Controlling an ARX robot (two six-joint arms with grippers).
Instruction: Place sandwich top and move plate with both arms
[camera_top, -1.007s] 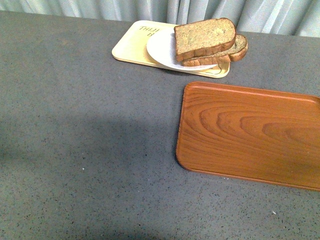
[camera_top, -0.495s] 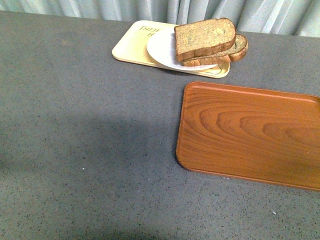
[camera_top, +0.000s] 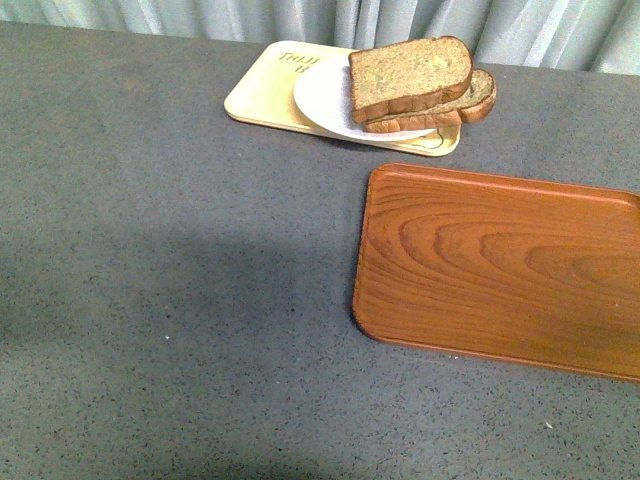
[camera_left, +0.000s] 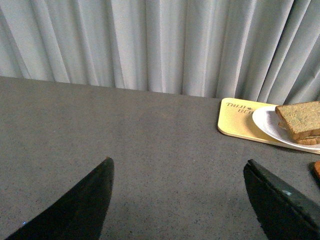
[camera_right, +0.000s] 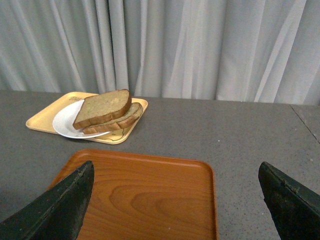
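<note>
While both arms hang back over the grey desk (camera_top: 180, 300), an empty wooden tray (camera_top: 500, 265) waits; the plate (camera_top: 325, 100) overhangs the yellow tray (camera_top: 262, 95), so an uneven lift could tip it. Sandwich top (camera_top: 410, 75) sits skewed, liable to slide. Left pincer (camera_left: 177, 200) and right pincer (camera_right: 175, 200): spread, empty.

- Nothing of either arm within the front view.
- Left wrist view: two dark, near-black tapering fingers of the left gripper (camera_left: 177, 200), matte, wedge-shaped, narrowing to blunt tips.
- One left finger (camera_left: 280, 200) with a faint greenish tinge along its edge and a small pale speck on its surface.
- Right wrist view: two matching black wedge-shaped fingers of the right gripper (camera_right: 175, 197), surfaces dull and slightly scuffed.
- One right finger (camera_right: 292, 197) with a lighter, worn rim.
- No cables, screws or markings discernible.
</note>
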